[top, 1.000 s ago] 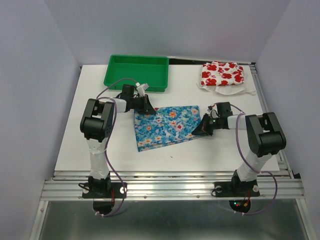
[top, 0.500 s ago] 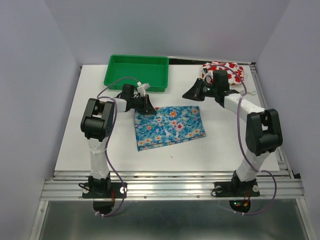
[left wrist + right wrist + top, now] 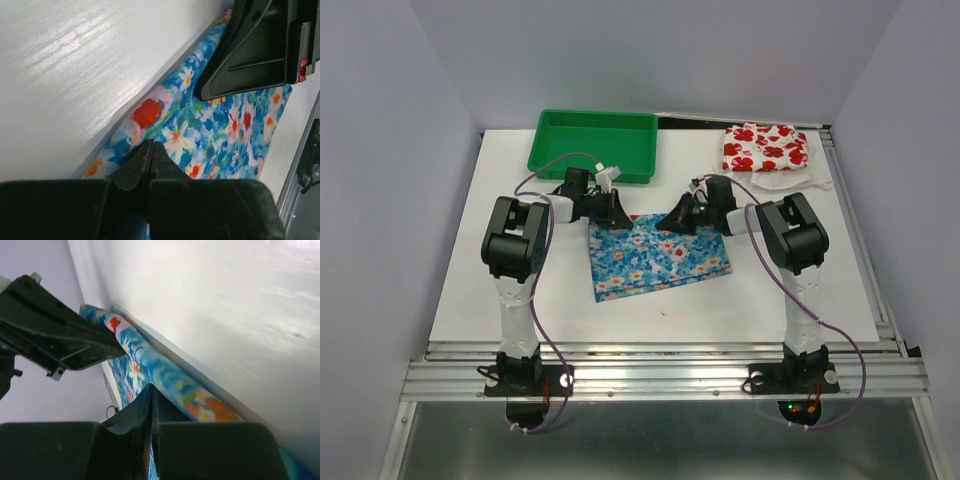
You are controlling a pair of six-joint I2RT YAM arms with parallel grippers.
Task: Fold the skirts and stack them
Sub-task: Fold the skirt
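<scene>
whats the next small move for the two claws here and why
Probably open both, letting go of the far edge: the left claw and right claw look shut on the far edge of the blue skirt, which lies flat.

top view: the tips of the left gripper [image 3: 617, 214] and right gripper [image 3: 670, 222] were dark and too small to show how the jaws stood, and each covered part of the far edge of the blue skirt [image 3: 660, 255]. wrist views: the jaws met at that edge, but whether cloth lay between them could not be told. each gripper's own blurred body hid the lower frame; the skirt and the opposite gripper ran off the frame edges.
</scene>
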